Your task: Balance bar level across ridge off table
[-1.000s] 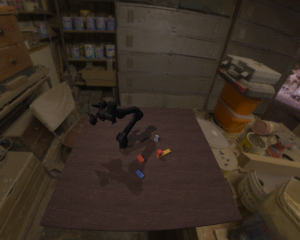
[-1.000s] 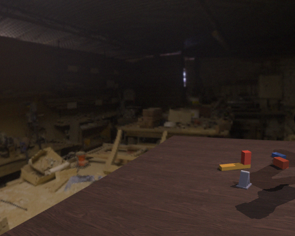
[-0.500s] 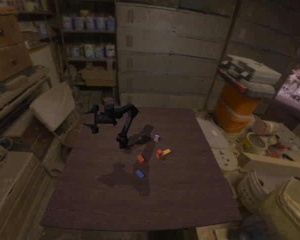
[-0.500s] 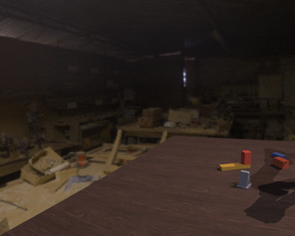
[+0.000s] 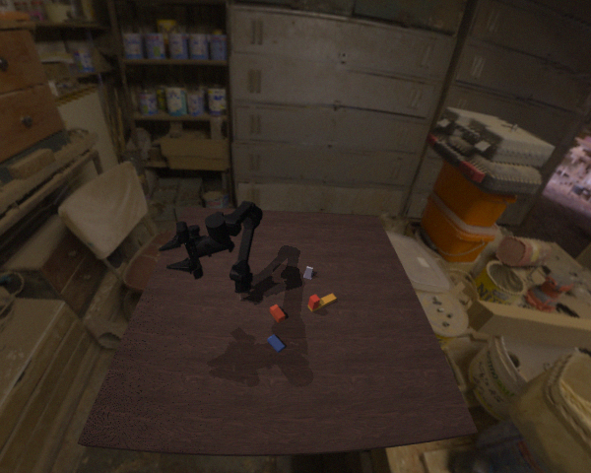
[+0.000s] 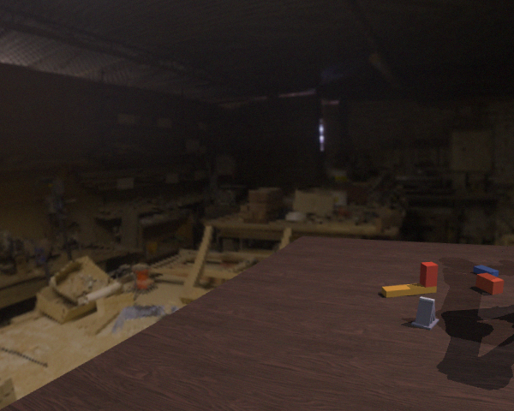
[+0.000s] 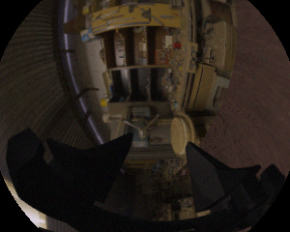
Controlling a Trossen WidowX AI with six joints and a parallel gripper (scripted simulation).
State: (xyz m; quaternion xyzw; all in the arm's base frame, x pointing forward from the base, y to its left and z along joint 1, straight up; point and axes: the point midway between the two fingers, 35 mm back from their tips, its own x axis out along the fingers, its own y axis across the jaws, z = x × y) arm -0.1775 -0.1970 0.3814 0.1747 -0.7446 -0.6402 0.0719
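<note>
Parted and empty, the gripper (image 5: 176,253) is held past the desk's left edge near the far-left corner. Toward the desk's middle, the yellow bar (image 5: 328,300) is laid flat beside the grey ridge (image 5: 308,272).

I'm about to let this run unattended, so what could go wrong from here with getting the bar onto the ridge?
The yellow bar has a red block standing on one end; a lift may tip it off or skew the grasp. The grey ridge is small, so a nudge might topple it. The gripper, jaws open and holding nothing, points off the table.
</note>
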